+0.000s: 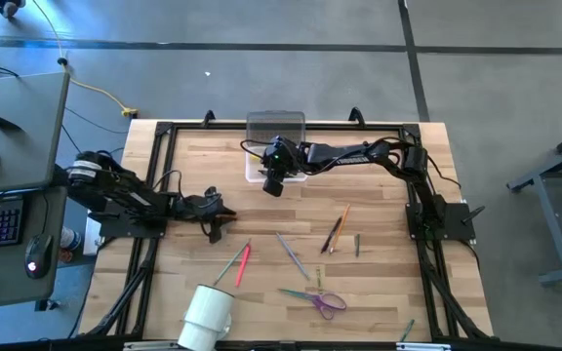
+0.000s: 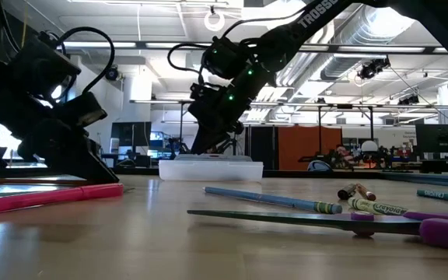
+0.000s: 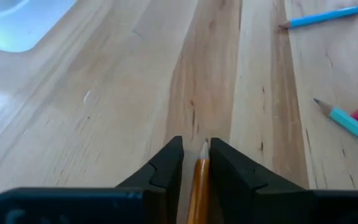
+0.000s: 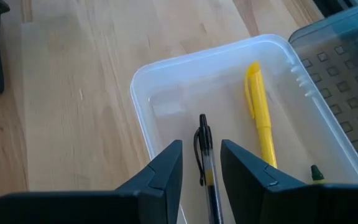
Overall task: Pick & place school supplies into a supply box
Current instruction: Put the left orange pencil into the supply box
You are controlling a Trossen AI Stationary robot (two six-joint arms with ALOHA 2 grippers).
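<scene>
marker (image 4: pixel 261 115) in supply box (image 4: pixel 166 87), scissors (image 1: pixel 317 298) right of cup (image 1: pixel 208 314)

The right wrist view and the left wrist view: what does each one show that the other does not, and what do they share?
Only the right wrist view shows the right gripper reaching for a black pen in the open box, with a yellow pen inside and the ribbed lid.

Only the left wrist view shows the left gripper closing on an orange pencil, with blue pencils lying nearby.

Both show the wooden table and a gripper reaching for one writing tool.
</scene>
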